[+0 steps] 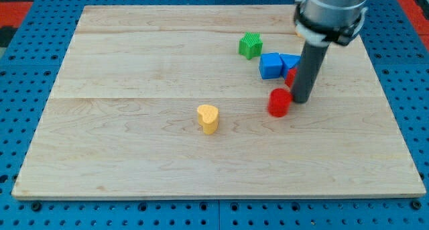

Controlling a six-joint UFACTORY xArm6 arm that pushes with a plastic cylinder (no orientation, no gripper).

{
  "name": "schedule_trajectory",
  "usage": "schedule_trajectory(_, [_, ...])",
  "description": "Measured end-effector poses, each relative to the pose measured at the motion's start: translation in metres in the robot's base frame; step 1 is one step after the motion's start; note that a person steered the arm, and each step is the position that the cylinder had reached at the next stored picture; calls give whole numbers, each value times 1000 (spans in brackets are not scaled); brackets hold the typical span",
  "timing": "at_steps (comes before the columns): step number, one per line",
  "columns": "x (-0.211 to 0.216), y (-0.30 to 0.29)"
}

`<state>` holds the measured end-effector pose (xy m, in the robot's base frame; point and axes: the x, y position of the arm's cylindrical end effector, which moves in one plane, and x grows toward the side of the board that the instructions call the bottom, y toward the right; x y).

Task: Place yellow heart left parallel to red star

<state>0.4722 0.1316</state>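
The yellow heart (208, 118) sits near the middle of the wooden board. A red block (279, 102), round-looking, lies to its right. A second red block (291, 76) shows only as a sliver behind my rod; its shape cannot be made out. My tip (301, 100) rests on the board just to the right of the round-looking red block, close to it or touching it, and far to the right of the yellow heart.
A green block (250, 45) sits toward the view's top. Two blue blocks (271, 65) (290, 60) lie side by side next to my rod. The board (134, 156) lies on a blue pegboard surface.
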Motion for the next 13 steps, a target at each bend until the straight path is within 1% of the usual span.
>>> schedule_trajectory(1, [72, -2])
schedule_trajectory(2, [100, -116])
schedule_trajectory(3, [59, -163])
schedule_trajectory(4, [17, -139])
schedule_trajectory(5, [-13, -143])
schedule_trajectory(6, [-7, -196])
schedule_trajectory(7, [-26, -181])
schedule_trajectory(8, [-28, -117])
schedule_trajectory(9, [-67, -84])
schedule_trajectory(10, [-82, -28])
schedule_trajectory(11, [-115, -19])
schedule_trajectory(12, [-159, -19])
schedule_trajectory(13, [-144, -20])
